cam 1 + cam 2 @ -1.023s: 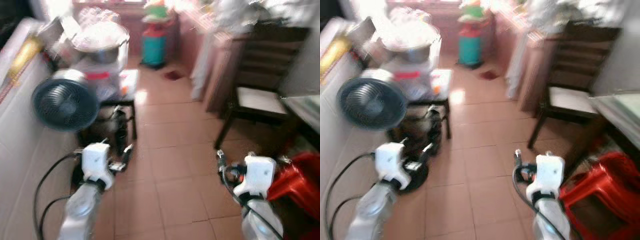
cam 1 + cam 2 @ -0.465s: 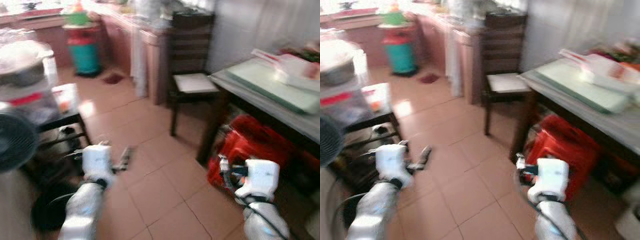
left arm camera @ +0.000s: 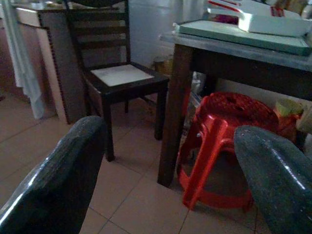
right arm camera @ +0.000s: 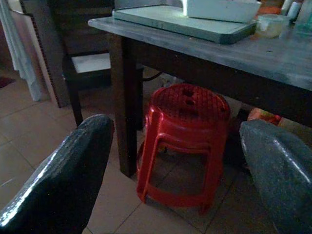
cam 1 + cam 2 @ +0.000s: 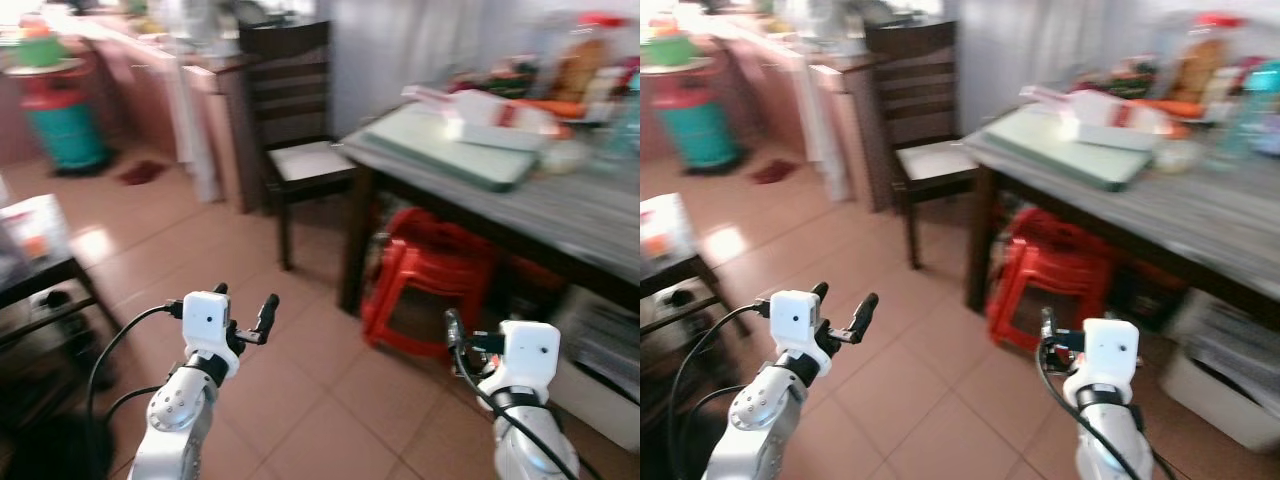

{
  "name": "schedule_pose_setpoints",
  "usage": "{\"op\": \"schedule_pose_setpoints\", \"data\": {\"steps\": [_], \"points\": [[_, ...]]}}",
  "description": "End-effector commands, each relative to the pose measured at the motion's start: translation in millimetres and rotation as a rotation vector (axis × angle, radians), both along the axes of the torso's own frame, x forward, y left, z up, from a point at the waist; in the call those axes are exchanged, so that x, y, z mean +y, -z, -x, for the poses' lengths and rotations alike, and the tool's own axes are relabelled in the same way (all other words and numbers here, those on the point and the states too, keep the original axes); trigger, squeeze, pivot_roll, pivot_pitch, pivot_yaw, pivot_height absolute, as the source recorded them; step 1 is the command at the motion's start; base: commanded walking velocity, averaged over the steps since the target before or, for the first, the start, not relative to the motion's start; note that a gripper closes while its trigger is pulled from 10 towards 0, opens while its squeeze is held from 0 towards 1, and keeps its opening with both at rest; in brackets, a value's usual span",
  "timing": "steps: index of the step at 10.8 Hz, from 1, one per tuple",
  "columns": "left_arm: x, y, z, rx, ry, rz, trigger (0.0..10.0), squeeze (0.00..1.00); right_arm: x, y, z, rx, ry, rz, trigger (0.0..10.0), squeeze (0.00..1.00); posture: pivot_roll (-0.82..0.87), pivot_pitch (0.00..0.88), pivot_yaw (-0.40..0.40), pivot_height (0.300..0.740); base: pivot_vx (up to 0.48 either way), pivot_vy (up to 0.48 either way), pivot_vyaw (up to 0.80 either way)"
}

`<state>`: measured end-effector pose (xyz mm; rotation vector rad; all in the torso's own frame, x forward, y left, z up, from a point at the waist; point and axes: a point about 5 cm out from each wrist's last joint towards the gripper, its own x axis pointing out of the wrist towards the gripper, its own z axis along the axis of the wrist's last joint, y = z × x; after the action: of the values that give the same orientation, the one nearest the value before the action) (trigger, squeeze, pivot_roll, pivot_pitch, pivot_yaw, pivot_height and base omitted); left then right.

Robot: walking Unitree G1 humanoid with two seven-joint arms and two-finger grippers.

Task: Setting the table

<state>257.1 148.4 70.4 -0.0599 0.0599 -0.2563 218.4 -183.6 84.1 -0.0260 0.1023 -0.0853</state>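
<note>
White tray [image 4: 222, 9] rests on table [image 4: 273, 53], contents unclear.

Red stool [image 4: 183, 139] (lattice-patterned top), dark brown chair [image 5: 290, 140], grey table [image 4: 273, 56], terracotta floor [image 5: 310, 400].

We can't identify the blurred bottles and jars [image 5: 585, 70] at the grey table's [image 5: 560, 210] far end. The table's right side is cut off by the frame, and the red plastic stool [image 4: 183, 141] sits partly hidden under it.
</note>
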Motion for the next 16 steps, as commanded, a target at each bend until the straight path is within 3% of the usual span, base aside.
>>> {"op": "schedule_pose_setpoints", "data": {"steps": [1, 4, 7, 10, 16], "points": [[2.6, 0.2, -1.4, 0.009, -0.012, -0.01, 10.0, 0.0, -0.2, -2.0, -1.1, -0.004, 0.005, 0.005, 10.0, 0.0, 0.05, 0.0, 0.013, 0.74, 0.0, 0.0, -0.8], [2.1, 1.4, -1.8, 0.018, -0.008, -0.046, 10.0, 0.0, -0.7, -1.2, -0.8, -0.003, 0.007, -0.005, 10.0, 0.0, 0.05, 0.0, 0.013, 0.74, 0.0, 0.0, -0.8], [0.2, 3.1, -1.6, 0.026, 0.004, -0.065, 10.0, 0.0, -0.9, 0.0, -1.0, 0.013, 0.008, -0.03, 10.0, 0.0, 0.05, 0.0, 0.014, 0.74, 0.0, 0.0, 0.0], [0.0, 3.7, -0.9, 0.029, 0.005, -0.063, 10.0, 0.0, -0.7, -0.3, -1.1, 0.014, 0.008, -0.034, 10.0, 0.0, 0.05, 0.0, 0.01, 0.74, 0.0, -0.328, 0.0], [0.4, 3.9, -2.4, 0.034, 0.003, -0.066, 10.0, 0.0, -0.7, 0.5, -0.1, 0.019, 0.017, -0.041, 10.0, 0.0, 0.05, 0.0, 0.017, 0.74, 0.0, -0.305, -0.58]]}}
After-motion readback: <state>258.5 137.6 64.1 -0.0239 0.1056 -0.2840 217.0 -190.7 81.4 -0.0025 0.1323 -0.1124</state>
